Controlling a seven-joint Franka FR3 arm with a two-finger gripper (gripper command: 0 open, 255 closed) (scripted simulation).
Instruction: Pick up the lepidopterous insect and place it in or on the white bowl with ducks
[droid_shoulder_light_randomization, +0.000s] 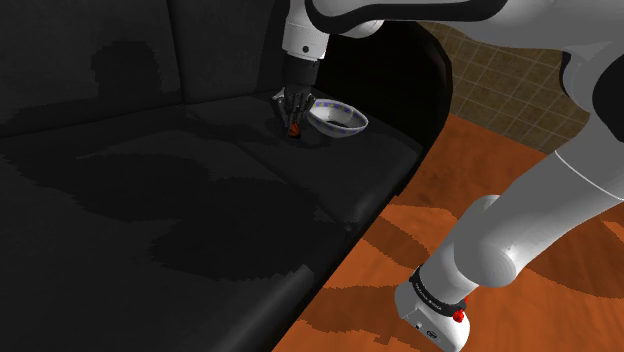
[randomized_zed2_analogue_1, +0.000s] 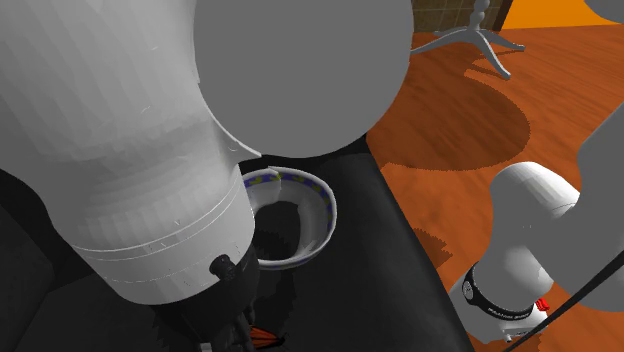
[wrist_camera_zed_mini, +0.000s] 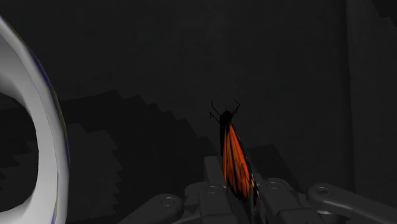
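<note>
An orange butterfly (wrist_camera_zed_mini: 234, 159) with black edges and folded wings stands upright between my black fingers, which clasp it from both sides; my gripper (wrist_camera_zed_mini: 240, 191) is shut on it. In the shoulder view the gripper (droid_shoulder_light_randomization: 293, 112) points straight down at the black sofa seat, with the butterfly (droid_shoulder_light_randomization: 294, 129) at its tip, just to the view's left of the white bowl (droid_shoulder_light_randomization: 338, 119). The bowl (randomized_zed2_analogue_1: 300, 215) has a blue-and-yellow patterned rim and sits tilted on the seat. A sliver of orange wing (randomized_zed2_analogue_1: 262, 333) shows under the hand. The bowl's rim (wrist_camera_zed_mini: 44, 127) lies close beside the gripper.
The black sofa (droid_shoulder_light_randomization: 180, 190) has a tall backrest behind the bowl and a front edge toward the orange wooden floor (droid_shoulder_light_randomization: 470, 170). A white stand's splayed feet (randomized_zed2_analogue_1: 485, 38) rest on the floor farther off. My own arm (randomized_zed2_analogue_1: 130, 150) blocks much of the second exterior view.
</note>
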